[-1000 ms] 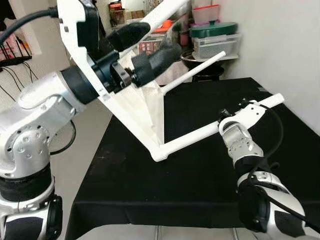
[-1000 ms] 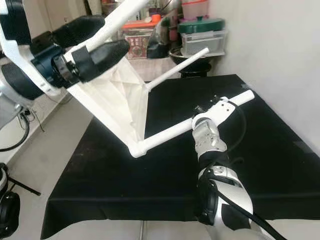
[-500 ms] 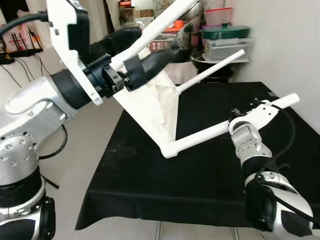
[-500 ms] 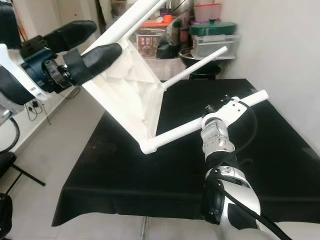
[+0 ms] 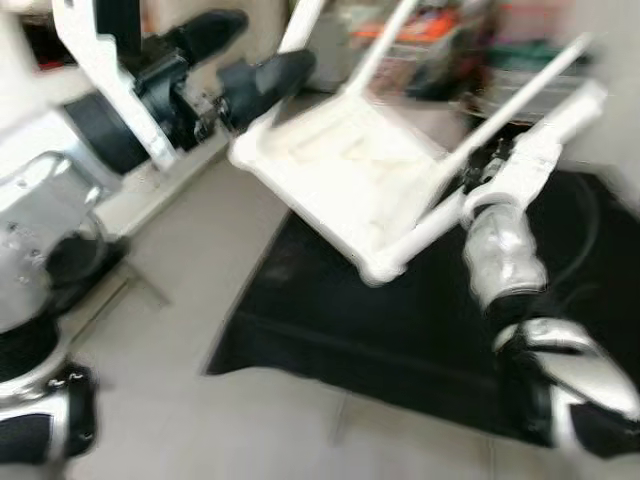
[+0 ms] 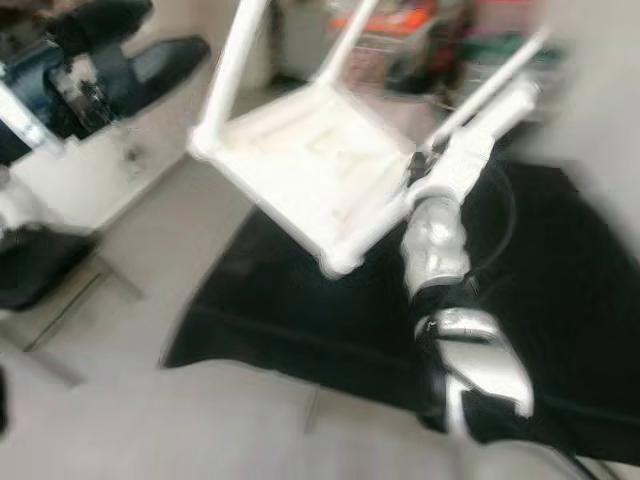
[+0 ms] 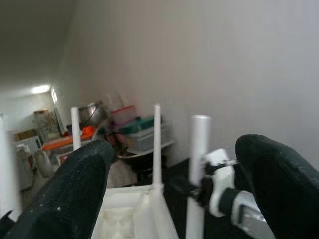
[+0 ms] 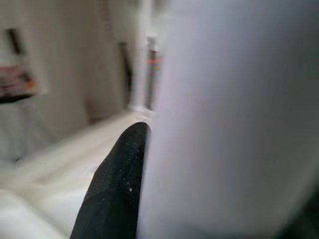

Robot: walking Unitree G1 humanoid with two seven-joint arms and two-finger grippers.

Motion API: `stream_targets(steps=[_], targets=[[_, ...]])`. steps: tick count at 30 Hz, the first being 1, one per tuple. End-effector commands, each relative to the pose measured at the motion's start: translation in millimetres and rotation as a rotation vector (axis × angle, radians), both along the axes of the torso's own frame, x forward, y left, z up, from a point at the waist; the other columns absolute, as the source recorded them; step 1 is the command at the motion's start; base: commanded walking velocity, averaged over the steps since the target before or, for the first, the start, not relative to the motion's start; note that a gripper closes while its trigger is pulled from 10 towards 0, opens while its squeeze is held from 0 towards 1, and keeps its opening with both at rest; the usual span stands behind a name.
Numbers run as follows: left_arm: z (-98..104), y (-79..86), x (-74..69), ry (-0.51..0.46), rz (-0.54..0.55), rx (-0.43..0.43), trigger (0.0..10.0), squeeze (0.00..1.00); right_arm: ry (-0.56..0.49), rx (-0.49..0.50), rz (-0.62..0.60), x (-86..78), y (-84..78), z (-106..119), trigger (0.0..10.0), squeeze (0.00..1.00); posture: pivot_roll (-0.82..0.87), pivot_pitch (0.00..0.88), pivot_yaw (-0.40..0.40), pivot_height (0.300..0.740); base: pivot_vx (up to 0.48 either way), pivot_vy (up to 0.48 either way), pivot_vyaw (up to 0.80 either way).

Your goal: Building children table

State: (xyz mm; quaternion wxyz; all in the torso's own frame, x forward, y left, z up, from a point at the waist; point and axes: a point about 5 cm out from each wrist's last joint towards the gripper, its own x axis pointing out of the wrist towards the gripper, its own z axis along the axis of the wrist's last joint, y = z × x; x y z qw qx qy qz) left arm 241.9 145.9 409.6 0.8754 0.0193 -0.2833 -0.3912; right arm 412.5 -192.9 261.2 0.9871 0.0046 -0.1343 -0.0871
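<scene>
White plastic table (image 5: 350, 185) is held tilted above the black mat (image 5: 420, 310), one leg clenched by the right gripper (image 5: 470, 185), while the left gripper (image 5: 235, 55), fingers parted, is positioned beside its far corner.

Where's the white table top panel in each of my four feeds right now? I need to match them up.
Left eye view: white table top, upper centre, tilted, blurred.
Right eye view: centre, above the black-covered table.
Left wrist view: along the bottom edge, between the left gripper's black fingers.
Right wrist view: probably the pale surface behind the right gripper's finger; too blurred to confirm.
Shared landmark: the white table legs sticking up from the panel.
</scene>
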Motion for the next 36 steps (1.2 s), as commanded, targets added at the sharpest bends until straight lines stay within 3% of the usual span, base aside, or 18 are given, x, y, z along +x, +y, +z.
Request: stream_targets(steps=[1, 3, 5, 7, 10, 18, 21, 23, 26, 27, 36], targets=[[-2, 3.4, 2.8, 0.017, 0.023, -0.003, 10.0, 0.0, 0.18, -0.075, -0.082, -7.6, -23.2, -49, 10.0, 0.0, 0.1, 0.179, 0.013, 0.74, 0.0, 0.0, 0.0], [-2, 3.4, 2.8, 0.017, 0.023, -0.003, 10.0, 0.0, 0.18, -0.075, -0.082, -7.6, -23.2, -49, 10.0, 0.0, 0.1, 0.179, 0.013, 0.74, 0.0, 0.0, 0.0], [-2, 3.3, 2.4, 0.014, 0.025, -0.005, 10.0, 0.0, 0.147, -0.081, -0.086, -6.2, -24.0, -38, 10.0, 0.0, 0.1, 0.179, 0.013, 0.74, 0.0, 0.0, 0.0], [-3, 3.0, -0.9, 0.007, 0.027, -0.008, 10.0, 0.0, 0.074, -0.1, -0.067, -2.3, -22.1, -13, 10.0, 0.0, 0.09, 0.166, 0.004, 0.74, 0.0, 0.0, 0.0], [-5, 3.4, -2.3, 0.005, 0.03, -0.01, 10.0, 0.0, 0.057, -0.103, -0.06, -1.2, -21.0, -7, 10.0, 0.0, 0.09, 0.166, 0.003, 0.74, 0.0, 0.0, 0.0], [-12, 7.9, -7.4, 0.003, 0.045, -0.017, 10.0, 0.0, 0.142, -0.183, -0.109, 2.4, -23.3, -8, 10.0, 0.0, 0.09, 0.168, -0.002, 0.74, 0.0, 0.0, 0.0], [-12, 9.9, -7.4, 0.002, 0.054, -0.02, 10.0, 0.0, 0.129, -0.223, -0.1, 3.9, -21.6, 1, 10.0, 0.0, 0.09, 0.168, -0.003, 0.74, 0.0, 0.0, 0.0], [-14, 12.2, -6.6, 0.003, 0.06, -0.025, 10.0, 0.0, 0.083, -0.299, -0.095, 5.8, -18.3, 21, 10.0, 0.0, 0.07, 0.165, -0.001, 0.74, 0.0, 0.0, 0.0], [-14, 12.8, -6.2, 0.004, 0.061, -0.026, 10.0, 0.0, 0.067, -0.317, -0.094, 6.1, -17.2, 28, 10.0, 0.0, 0.07, 0.164, 0.0, 0.74, 0.0, 0.0, 0.0], [-15, 13.0, -5.5, 0.004, 0.061, -0.028, 10.0, 0.0, 0.053, -0.336, -0.103, 6.2, -18.5, 36, 10.0, 1.0, 0.07, 0.16, -0.001, 0.74, 0.0, 0.0, 0.0], [-17, 12.8, -5.3, -0.001, 0.063, -0.04, 10.0, 0.0, 0.009, -0.364, -0.246, 2.6, -35.1, 60, 10.0, 1.0, 0.07, 0.155, -0.007, 0.74, 0.0, 0.0, 0.0]])
